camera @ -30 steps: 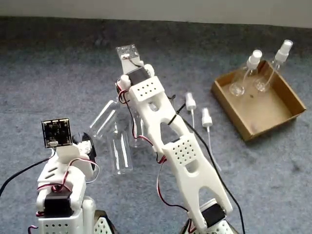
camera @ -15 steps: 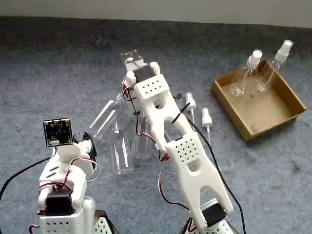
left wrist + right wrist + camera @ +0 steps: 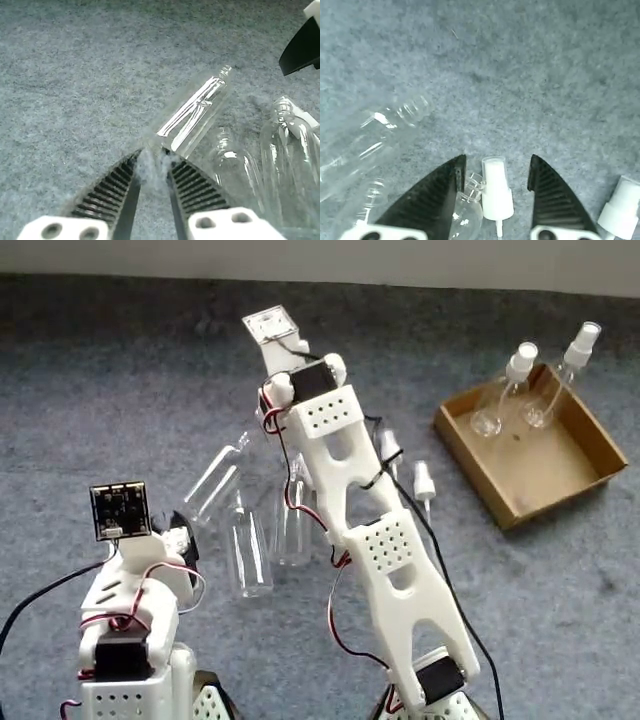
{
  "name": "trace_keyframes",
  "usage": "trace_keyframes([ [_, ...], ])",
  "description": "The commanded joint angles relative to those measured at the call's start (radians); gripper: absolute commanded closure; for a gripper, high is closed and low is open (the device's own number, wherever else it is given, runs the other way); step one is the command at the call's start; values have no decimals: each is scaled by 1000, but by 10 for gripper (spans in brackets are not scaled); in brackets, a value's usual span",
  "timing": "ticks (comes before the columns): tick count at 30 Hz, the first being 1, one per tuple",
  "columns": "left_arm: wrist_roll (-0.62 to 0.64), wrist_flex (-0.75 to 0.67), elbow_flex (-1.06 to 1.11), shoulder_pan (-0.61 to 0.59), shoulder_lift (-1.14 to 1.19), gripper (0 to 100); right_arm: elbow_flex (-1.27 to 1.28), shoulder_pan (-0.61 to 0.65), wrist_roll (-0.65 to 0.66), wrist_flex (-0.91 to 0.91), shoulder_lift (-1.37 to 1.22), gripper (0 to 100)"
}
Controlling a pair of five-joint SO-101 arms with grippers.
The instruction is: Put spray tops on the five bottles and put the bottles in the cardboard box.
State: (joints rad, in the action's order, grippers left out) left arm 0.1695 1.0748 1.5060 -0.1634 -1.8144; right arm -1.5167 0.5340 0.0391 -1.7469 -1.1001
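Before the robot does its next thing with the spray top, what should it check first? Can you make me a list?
1. Is the right gripper open: ok.
2. Is the spray top between its jaws: not ok, it lies on the table below them.
3. Is the left gripper holding a bottle ready: not ok, it is shut, just short of the nearest bottle.
4. Are bare bottles waiting for tops: ok, three lie there.
5. Does the cardboard box have room: ok, two finished bottles inside, bare floor left.
6. Are there enough loose tops for three bottles: cannot tell.
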Motion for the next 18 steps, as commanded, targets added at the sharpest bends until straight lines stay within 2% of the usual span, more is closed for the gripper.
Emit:
trace_keyframes([
  [1, -9, -20, -5, -8, -7, 993, -59, -16, 2, -21, 30, 830],
  [6, -9, -20, -5, -8, -7, 993, -65, -19, -80, -21, 31, 830],
  [12, -9, -20, -5, -8, -7, 993, -51, -19, -81, -22, 153, 785],
  [16, -9, -20, -5, -8, -7, 993, 65, -16, -84, -22, 302, 785],
  [18, -9, -20, -5, -8, -7, 993, 191, -16, -135, -22, 383, 785],
])
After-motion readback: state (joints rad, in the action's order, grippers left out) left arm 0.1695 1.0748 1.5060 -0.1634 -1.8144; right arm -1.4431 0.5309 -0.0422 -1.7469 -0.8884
